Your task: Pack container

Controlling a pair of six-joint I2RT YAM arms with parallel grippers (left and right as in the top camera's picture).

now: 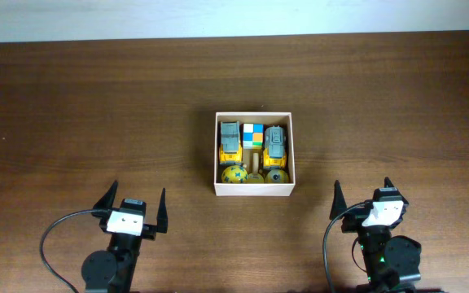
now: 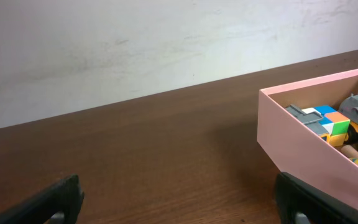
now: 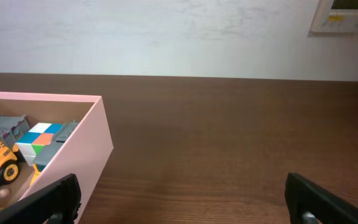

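The container sits near the middle of the brown table, out in front of the robot and between its two arms. It is full of toys. A yellow truck with a grey back lies on the left side, and a second truck just like it lies on the right. A cube with many colors sits between them. By the near wall there are two yellow balls, the left ball and the right ball, with a small wooden piece between them. No toy can be seen lying outside the box, so the packing looks done. The best thing now seems to be to leave the box alone. If an arm has to move, it should go up first, so that a finger does not bump the thin wall and push the box or spill the toys. The left gripper is spread wide. It holds nothing and touches nothing, and it is well apart from the box. From its own camera the pink wall shows ahead on the right. The right gripper is spread wide too, with nothing between its fingers, and it is also well apart from the box.
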